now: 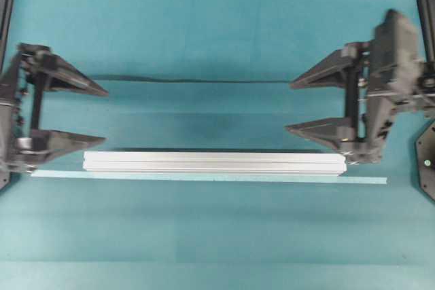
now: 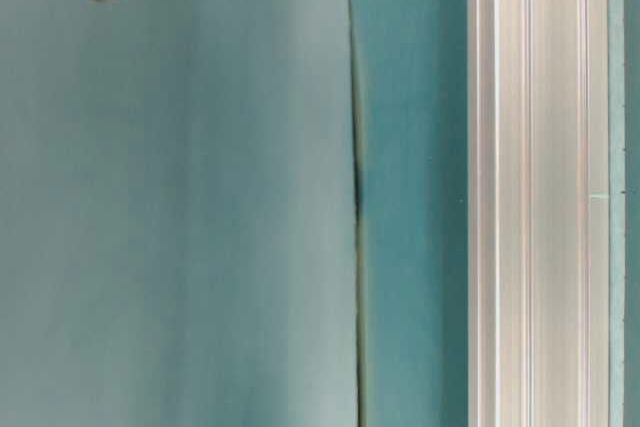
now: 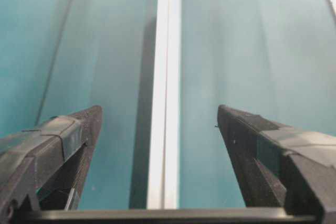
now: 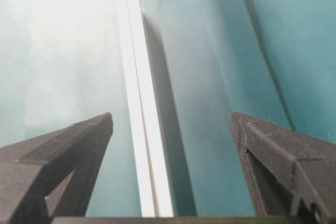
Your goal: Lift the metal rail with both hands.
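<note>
On the teal mat (image 1: 217,236), the metal rail (image 1: 214,162) lies flat along a pale-blue tape strip (image 1: 367,180), and I have lifted nothing yet. My left gripper (image 1: 105,117) and right gripper (image 1: 289,106) sit at the rail's two ends, jaws spread wide, gripping nothing. Both must still close on the rail. Beyond the rail, a dark seam (image 1: 190,80) crosses the mat; nothing blocks me.

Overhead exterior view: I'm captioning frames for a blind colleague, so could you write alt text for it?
A long silver metal rail lies across a teal table, just above a pale-blue tape strip. The left gripper and right gripper face each other at the rail's ends, both open, holding nothing.
</note>
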You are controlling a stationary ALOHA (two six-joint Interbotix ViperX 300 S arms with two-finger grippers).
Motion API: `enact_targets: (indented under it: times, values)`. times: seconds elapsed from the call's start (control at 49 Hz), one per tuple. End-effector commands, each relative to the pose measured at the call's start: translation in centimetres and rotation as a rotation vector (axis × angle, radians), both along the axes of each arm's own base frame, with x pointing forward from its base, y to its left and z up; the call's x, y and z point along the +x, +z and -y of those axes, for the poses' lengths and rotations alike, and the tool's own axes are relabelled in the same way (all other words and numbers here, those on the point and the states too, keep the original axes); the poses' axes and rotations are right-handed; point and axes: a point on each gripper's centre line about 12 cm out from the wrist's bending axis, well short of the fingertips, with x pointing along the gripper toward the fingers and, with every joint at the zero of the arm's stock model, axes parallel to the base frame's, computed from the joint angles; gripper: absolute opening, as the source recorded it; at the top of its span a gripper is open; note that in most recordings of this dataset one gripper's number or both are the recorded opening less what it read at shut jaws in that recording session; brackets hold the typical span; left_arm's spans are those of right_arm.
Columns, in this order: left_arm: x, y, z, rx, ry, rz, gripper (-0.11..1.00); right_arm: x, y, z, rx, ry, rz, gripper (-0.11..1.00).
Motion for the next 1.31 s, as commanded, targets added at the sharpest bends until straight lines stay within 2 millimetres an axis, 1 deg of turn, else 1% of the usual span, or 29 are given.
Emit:
enact_targets:
  times: [0.0,0.143,0.306,0.429,0.695,0.94,1.287]
  values:
    - [-0.1,0.7,-0.1,-0.002,0.005,0.026,0.97,-0.5,1.0,-0.1,-0.002,0.001,0.058,0.93]
    - [-0.4,1.2,-0.2,-0.002,0.011,0.055,0.97,-1.5,1.8,-0.2,-0.003,0.000,0.098,0.93]
    - [-1.1,2.7,-0.2,0.000,0.009,0.157,0.97,-2.7,2.8,-0.2,-0.007,-0.002,0.150,0.93]
    - [-1.7,3.4,-0.2,-0.001,0.009,0.195,0.97,-3.7,3.4,-0.2,-0.010,-0.006,0.184,0.93]
    - [-2.0,3.6,-0.2,0.000,0.011,0.206,0.97,-5.5,4.6,-0.3,-0.012,-0.007,0.251,0.93]
    - [-2.2,3.8,-0.2,-0.002,0.011,0.212,0.97,-6.8,4.6,-0.4,-0.001,-0.009,0.278,0.93]
    - [-2.1,3.4,-0.2,-0.002,0.012,0.187,0.97,-6.9,4.1,-0.5,0.018,-0.013,0.272,0.93]
